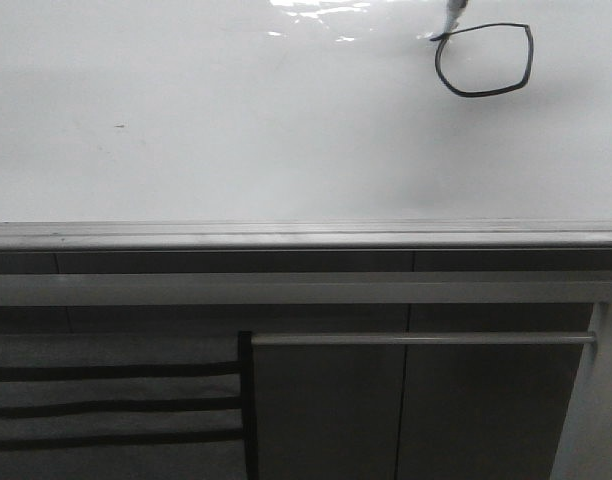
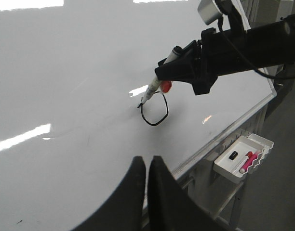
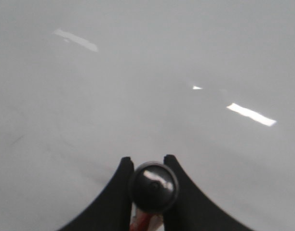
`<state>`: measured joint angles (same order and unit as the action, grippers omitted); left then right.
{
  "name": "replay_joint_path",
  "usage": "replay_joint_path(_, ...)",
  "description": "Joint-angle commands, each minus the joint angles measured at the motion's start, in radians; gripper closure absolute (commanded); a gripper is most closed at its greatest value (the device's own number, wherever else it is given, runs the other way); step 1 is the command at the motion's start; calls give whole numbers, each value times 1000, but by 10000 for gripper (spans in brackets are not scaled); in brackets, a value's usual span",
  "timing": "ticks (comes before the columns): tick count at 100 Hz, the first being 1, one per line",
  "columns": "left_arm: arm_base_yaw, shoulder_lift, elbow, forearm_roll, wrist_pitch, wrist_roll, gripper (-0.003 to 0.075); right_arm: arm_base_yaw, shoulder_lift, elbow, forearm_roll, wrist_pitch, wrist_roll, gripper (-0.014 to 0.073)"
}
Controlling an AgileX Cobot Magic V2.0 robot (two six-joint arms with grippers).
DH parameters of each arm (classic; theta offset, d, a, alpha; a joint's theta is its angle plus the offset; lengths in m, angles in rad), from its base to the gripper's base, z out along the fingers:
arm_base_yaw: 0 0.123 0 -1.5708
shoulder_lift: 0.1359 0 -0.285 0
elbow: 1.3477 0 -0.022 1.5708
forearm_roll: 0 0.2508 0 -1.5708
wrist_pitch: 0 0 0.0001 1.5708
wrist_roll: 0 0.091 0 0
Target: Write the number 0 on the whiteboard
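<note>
Already the number 0 stands closed on the whiteboard. The right gripper clamps the marker, tip at the loop's tail. The left gripper is pinched together, empty.

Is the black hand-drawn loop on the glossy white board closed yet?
Closed: the black loop joins at its upper left, where the marker tip sits.

Dark grey cabinet panels behind a metal bar.

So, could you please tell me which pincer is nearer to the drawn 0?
Right: the right pincer holds the marker tip at the number 0; the left pincer hangs well back.
</note>
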<state>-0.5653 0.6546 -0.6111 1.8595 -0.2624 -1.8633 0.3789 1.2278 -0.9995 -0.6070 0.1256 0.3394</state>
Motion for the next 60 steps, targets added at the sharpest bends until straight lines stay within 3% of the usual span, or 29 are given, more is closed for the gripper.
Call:
replay_joint_path(1, -4, -2, -29, -2, 16, -6, 740, -6, -124, -49, -21, -36, -9, 657)
replay_joint_path(14, -4, -2, -29, -2, 14, -6, 740, -6, -258, -49, -1, -1, -9, 670)
replay_joint_path(37, -4, -2, -29, -2, 0, -6, 740, -6, -481, -37, 9, 201, -9, 670)
replay_joint_path(49, -4, -2, -29, -2, -51, -6, 739, -6, -593, 32, 101, 218, -9, 670)
replay_joint_path(60, -4, -2, -36, -2, -124, -4, 727, 10, -686, 129, 262, 201, -9, 670)
